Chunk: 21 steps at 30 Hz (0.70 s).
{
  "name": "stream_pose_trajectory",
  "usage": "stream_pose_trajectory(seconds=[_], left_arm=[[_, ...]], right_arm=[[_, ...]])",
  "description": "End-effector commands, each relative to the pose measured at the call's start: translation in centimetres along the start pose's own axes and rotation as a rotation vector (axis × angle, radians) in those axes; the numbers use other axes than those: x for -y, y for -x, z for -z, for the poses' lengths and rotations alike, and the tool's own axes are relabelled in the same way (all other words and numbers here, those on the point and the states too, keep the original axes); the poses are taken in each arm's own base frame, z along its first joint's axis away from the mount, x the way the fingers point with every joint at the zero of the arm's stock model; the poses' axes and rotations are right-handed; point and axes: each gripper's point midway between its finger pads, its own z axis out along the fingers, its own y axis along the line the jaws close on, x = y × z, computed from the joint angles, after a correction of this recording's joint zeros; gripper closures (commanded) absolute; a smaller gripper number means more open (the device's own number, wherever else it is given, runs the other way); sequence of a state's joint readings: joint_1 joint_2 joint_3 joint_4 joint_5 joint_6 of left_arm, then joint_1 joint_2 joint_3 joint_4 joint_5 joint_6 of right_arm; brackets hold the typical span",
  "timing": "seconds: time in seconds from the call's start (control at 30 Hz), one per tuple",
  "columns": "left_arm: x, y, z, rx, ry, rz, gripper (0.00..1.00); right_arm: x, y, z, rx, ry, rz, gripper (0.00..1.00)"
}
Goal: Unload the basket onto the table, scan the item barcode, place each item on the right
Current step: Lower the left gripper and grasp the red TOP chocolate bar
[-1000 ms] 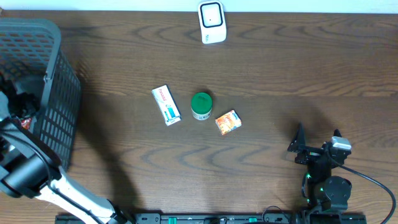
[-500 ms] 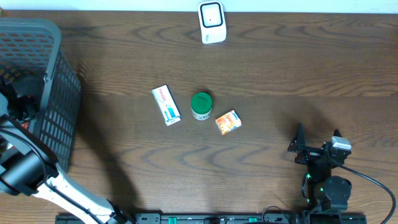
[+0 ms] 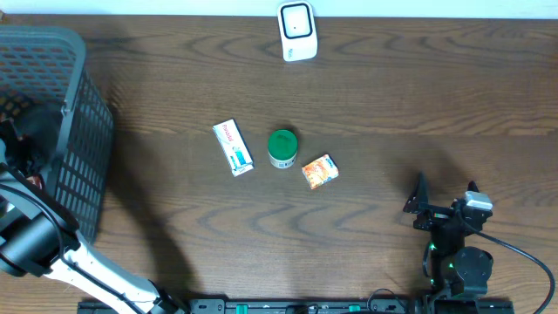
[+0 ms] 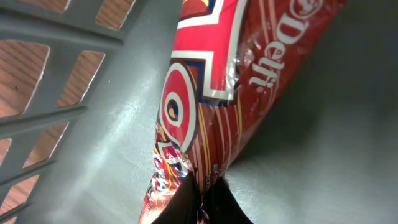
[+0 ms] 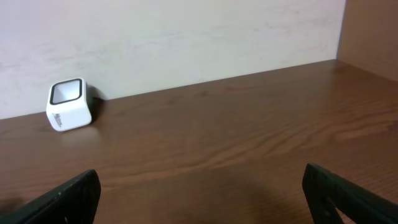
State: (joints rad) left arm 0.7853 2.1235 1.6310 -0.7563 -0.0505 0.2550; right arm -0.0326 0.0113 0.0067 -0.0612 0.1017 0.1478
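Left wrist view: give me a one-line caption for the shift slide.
Left fingers pinched shut on the end of a red Delfi snack packet inside the grey basket.

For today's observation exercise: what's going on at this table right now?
The left gripper is down inside the grey basket, shut on one end of a red snack packet on its floor. The right gripper sits open at the front right of the table. The white scanner stands at the far edge. A white box, green-lidded jar and orange packet lie in the middle.
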Motion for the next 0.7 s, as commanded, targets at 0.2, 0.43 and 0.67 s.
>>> stream_pose_trajectory(seconds=[0.2,0.43,0.67], left_arm=[[2.8,1.3,3.5,0.084,-0.178,0.106,0.93],[1.9,4.3,15.8,0.391,-0.199,0.131,0.93],[0.5,3.9,28.8,0.711,-0.157,0.128,0.93]], right_arm=[[0.2,0.0,0.0,0.0,-0.008,0.011,0.01],[0.2,0.0,0.0,0.0,-0.008,0.011,0.01],[0.2,0.0,0.0,0.0,-0.008,0.011,0.01]])
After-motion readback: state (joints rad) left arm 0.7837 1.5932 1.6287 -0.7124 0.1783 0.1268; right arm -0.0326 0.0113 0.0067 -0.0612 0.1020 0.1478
